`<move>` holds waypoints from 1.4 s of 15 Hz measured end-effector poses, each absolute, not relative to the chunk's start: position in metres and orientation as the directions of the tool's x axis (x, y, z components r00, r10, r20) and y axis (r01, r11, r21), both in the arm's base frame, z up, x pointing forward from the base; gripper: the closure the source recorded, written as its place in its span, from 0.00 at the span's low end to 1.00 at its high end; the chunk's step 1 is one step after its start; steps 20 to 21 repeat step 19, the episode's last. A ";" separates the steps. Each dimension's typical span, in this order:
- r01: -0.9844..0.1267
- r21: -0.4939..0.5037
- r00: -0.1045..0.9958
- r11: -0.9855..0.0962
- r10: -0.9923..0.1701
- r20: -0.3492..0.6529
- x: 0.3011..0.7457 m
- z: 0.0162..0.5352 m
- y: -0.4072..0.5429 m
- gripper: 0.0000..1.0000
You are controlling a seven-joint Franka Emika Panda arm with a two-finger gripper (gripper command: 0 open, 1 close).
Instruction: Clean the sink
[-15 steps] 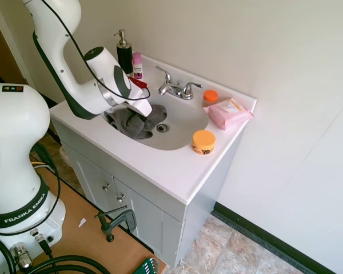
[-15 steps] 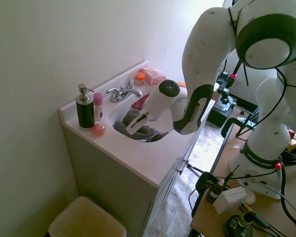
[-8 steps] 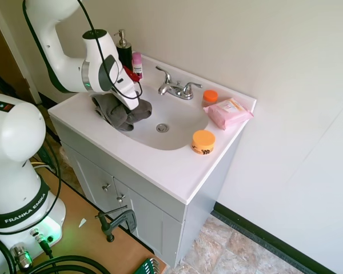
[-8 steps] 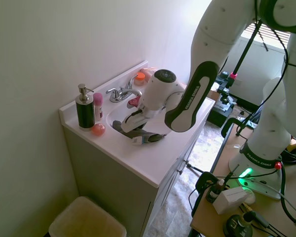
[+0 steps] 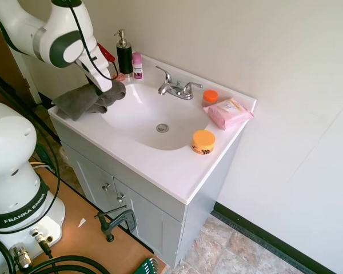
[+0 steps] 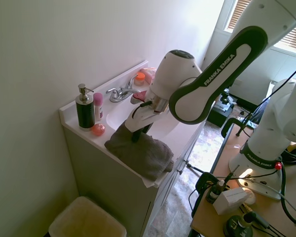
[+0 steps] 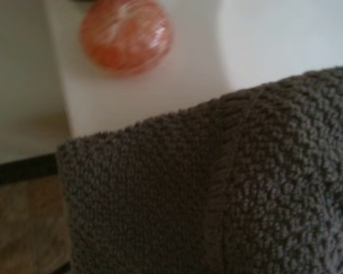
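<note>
The sink point(image 5: 154, 117) sits in the middle of the white vanity top, its oval bowl bare, with the round drain point(image 5: 162, 128) showing at the bottom and the chrome faucet point(image 5: 174, 88) on the far rim. We note the bowl's long axis runs left to right along the vanity in the first exterior view.

At the left near corner of the rim lies a dark grey towel point(image 5: 86, 100); in the second exterior view it lies on the vanity top along its side edge. The hand point(image 5: 107, 87) is set at the top of this towel. We cannot tell from either exterior view whether its fingers are closed on the cloth or merely resting against it; the wrist view shows only towel weave close up, with an orange ball point(image 7: 126, 35) on the rim beyond.

The governing relation: the bowl lies to the right of the hand, just beside it, and slightly lower than the rim. In our judgement any further wiping would require carrying the towel rightward and down over the rim lip into the bowl.

Further out, a soap pump point(image 5: 124, 52) and a pink bottle point(image 5: 137, 64) stand at the far left; an orange jar point(image 5: 203, 141) and a pink wipes pack point(image 5: 228, 112) occupy the right rim.
</note>
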State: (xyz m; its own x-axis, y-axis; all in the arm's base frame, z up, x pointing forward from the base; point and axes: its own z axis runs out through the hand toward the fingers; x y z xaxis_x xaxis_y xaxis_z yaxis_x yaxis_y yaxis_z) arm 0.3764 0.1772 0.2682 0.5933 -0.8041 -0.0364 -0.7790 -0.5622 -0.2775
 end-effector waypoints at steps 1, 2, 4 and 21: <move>-0.774 -0.271 0.602 -0.572 -0.798 -0.035 0.378 0.273 0.171 0.00; -0.775 -0.266 0.602 -0.573 -0.798 -0.031 0.381 0.275 0.163 0.00; -0.776 -0.250 0.604 -0.579 -0.796 -0.034 0.382 0.274 0.158 0.00; -0.763 -0.210 0.623 -0.612 -0.782 0.019 0.399 0.381 0.090 0.00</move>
